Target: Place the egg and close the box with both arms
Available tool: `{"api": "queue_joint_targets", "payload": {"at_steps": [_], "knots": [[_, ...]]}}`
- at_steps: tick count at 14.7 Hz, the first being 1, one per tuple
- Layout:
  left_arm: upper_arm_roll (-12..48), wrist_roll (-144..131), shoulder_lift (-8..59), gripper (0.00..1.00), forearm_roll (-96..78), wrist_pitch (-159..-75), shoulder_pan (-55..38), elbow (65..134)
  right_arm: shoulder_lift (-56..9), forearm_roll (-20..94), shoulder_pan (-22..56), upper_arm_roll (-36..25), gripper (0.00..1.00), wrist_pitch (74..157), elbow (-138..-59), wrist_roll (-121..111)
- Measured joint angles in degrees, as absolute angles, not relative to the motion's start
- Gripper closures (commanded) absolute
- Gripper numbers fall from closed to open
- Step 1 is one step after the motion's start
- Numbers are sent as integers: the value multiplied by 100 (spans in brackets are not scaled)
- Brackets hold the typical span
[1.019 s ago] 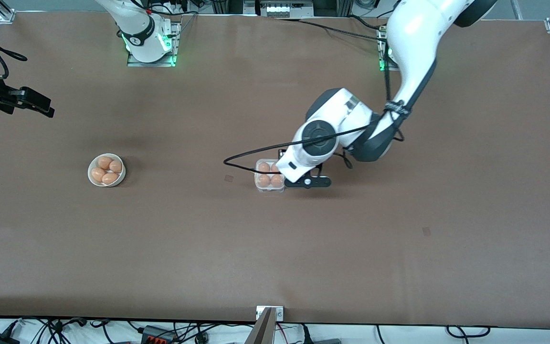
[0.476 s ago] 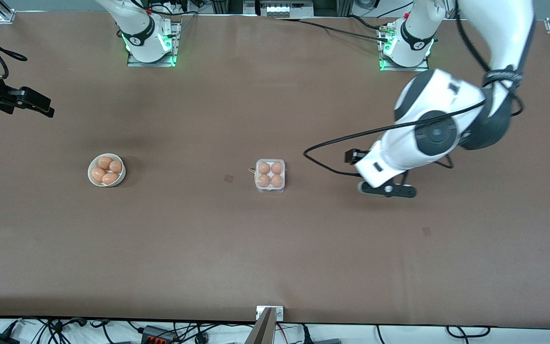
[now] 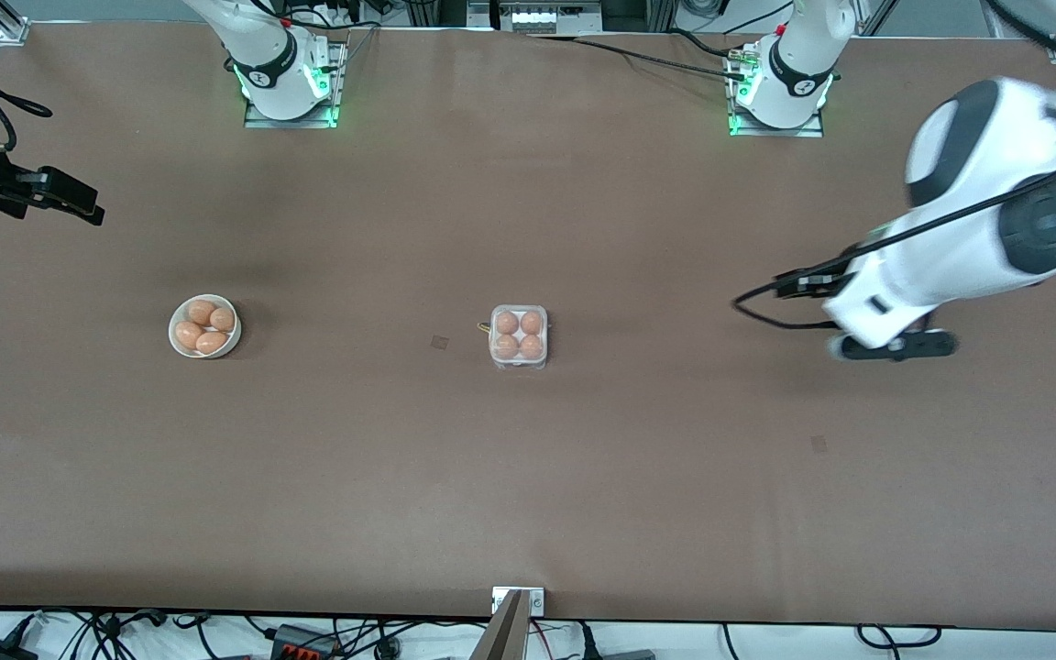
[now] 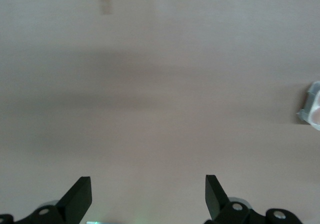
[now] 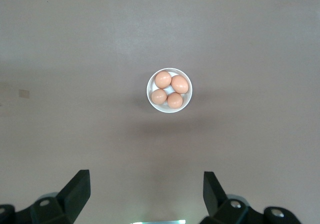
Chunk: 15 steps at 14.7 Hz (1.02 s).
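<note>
Box (image 3: 519, 337) lid down, four eggs inside. Left fingers (image 4: 145, 196) wide, empty, over bare table (image 3: 675, 477); right fingers (image 5: 146, 194) wide, waiting. Risk: unlatched lid reopens.

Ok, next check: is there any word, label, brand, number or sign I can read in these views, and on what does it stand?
None can be read.
Box: no print shows on its clear lid or white tray.
Bowl: plain white, no marking.
Arm bases: each carries a small dark mark, too small to read.
Table: small darker patches only, no writing.
Both wrist views show no text.
</note>
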<state>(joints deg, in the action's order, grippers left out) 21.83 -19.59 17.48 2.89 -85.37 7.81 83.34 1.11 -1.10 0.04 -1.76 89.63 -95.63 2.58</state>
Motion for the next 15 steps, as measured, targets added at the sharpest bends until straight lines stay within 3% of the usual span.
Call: {"api": "queue_joint_targets", "payload": {"at_steps": [5, 15], "knots": [[2180, -1957, 1146, 0, 289, -8043, 1337, 8396, 111, -110, 4, -176, 0, 8962, -9563, 258], [2199, -1925, 1094, 0, 289, -8171, 1664, 8431, 111, -110, 4, -176, 0, 8961, -9564, 260]]}}
